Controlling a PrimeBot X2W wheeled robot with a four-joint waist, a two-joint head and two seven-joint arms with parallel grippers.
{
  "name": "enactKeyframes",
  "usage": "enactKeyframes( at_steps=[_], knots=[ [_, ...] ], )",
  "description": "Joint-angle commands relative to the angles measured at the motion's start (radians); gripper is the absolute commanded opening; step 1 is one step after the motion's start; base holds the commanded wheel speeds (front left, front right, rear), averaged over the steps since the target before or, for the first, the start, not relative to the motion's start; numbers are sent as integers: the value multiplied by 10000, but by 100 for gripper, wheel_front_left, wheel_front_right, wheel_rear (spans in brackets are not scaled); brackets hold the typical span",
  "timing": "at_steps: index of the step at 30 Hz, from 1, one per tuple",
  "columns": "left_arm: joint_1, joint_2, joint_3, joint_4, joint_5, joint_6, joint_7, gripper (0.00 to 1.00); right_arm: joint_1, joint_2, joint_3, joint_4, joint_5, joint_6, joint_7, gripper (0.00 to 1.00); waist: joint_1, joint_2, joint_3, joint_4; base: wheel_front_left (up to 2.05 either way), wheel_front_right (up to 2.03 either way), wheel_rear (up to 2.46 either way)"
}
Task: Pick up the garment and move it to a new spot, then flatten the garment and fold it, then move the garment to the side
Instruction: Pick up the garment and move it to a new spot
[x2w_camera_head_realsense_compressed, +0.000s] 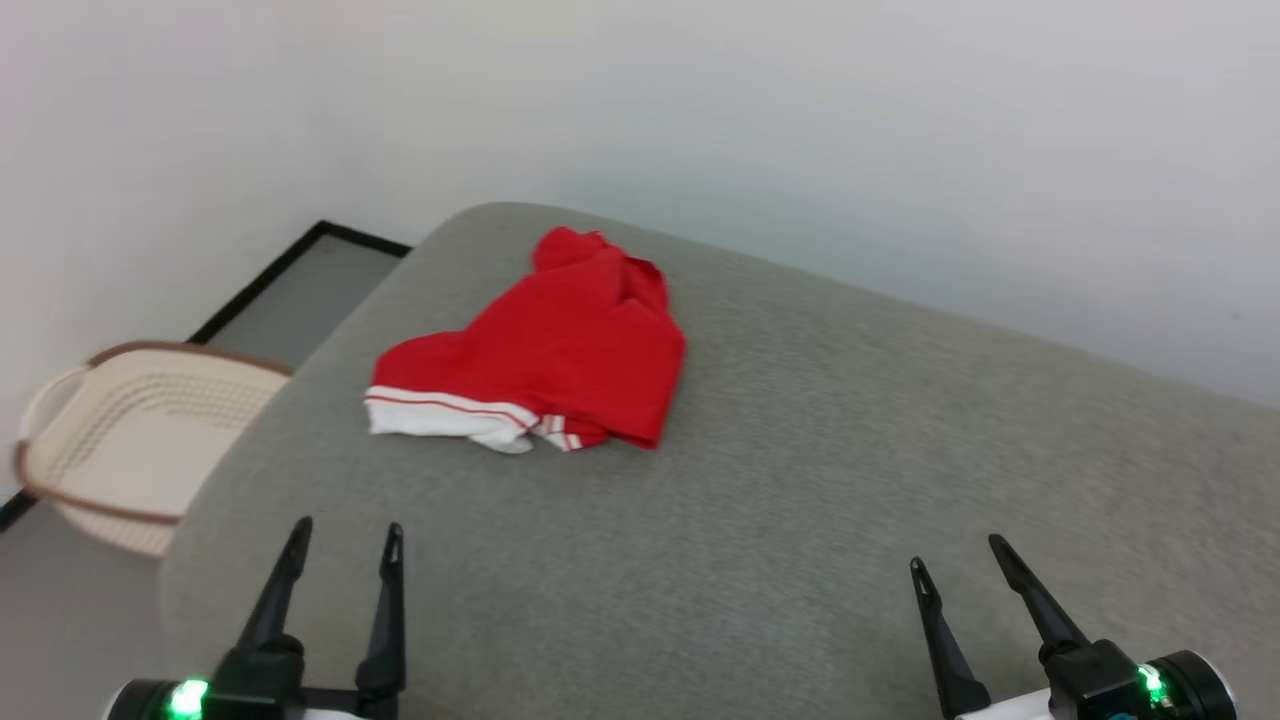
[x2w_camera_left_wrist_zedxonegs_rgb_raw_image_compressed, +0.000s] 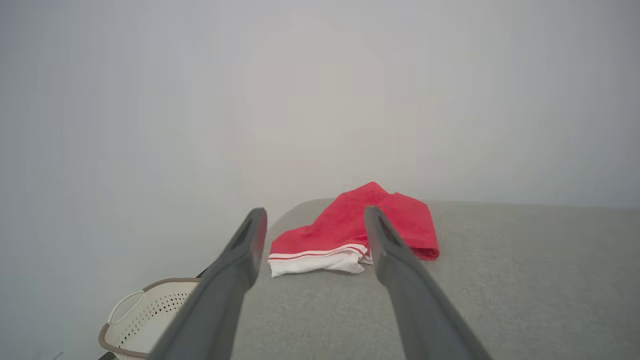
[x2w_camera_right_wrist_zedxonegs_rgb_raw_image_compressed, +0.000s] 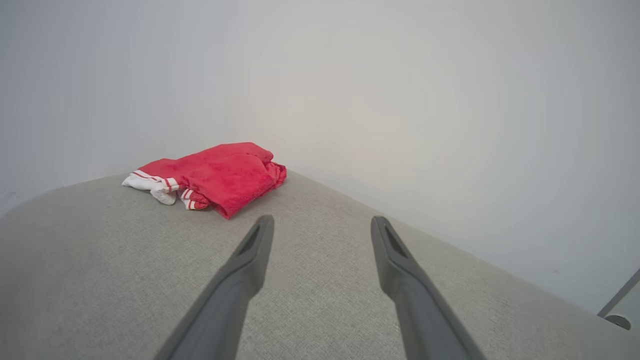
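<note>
Left gripper (x2w_camera_head_realsense_compressed: 349, 524) and right gripper (x2w_camera_head_realsense_compressed: 955, 551): fingers spread, empty, at near edge. Crumpled red jersey T-shirt with white striped trim (x2w_camera_head_realsense_compressed: 560, 340) lies on grey fabric tabletop (x2w_camera_head_realsense_compressed: 800, 450), left of centre, ahead of Left gripper, well apart from both.

Soft, even, bright light without glare; the garment (x2w_camera_head_realsense_compressed: 560, 330) casts only a faint shadow on the grey cushion (x2w_camera_head_realsense_compressed: 800, 500). Both wrist views look hazy, their white wall (x2w_camera_left_wrist_zedxonegs_rgb_raw_image_compressed: 320, 100) washed out, dimmer towards the corners.
</note>
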Motion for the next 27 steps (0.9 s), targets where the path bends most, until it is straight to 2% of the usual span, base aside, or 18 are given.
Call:
enactKeyframes(
  at_steps=[1, 8, 12, 15, 20, 22, 24, 27],
  knots=[
    [140, -26, 112, -29, -42, 91, -3, 100, -109, 1, 104, 20, 70, 1, -11, 100, 0, 0, -216, 699, 0, 0, 0],
    [259, -318, 399, 51, -214, 193, -3, 100, -185, -4, 171, 84, -12, 1, -11, 100, 0, 0, -177, 728, 0, 0, 0],
    [-89, -418, 563, 419, -642, -74, -3, 100, -135, -4, 137, 76, -115, 1, -11, 100, 0, 0, -36, 416, 0, 0, 0],
    [-753, -464, 680, 828, -1426, -508, 266, 100, -325, -5, 91, -23, -267, 1, -11, 100, 0, 0, 368, -3, 0, 0, 0],
    [-2490, 114, 760, 1095, -2596, -1061, 1653, 100, -653, -10, 76, -145, -615, -3, -11, 100, 0, 0, 1277, -800, 0, 0, 0],
    [-3290, 568, 745, 1199, -2908, -1174, 2188, 100, -835, -7, 74, -203, -721, -3, -11, 100, 0, 0, 1686, -1155, 0, 0, 0],
    [-4104, 789, 723, 1425, -3509, -1245, 2799, 100, -990, -7, -3, -273, -855, -3, -11, 100, 0, 0, 2082, -1460, 0, 0, 0],
    [-5336, 1505, 693, 1800, -4165, -1285, 3889, 100, -1233, -15, -88, -426, -1084, -3, -9, 100, 0, 0, 2778, -1879, 0, 0, 0]
  ],
)
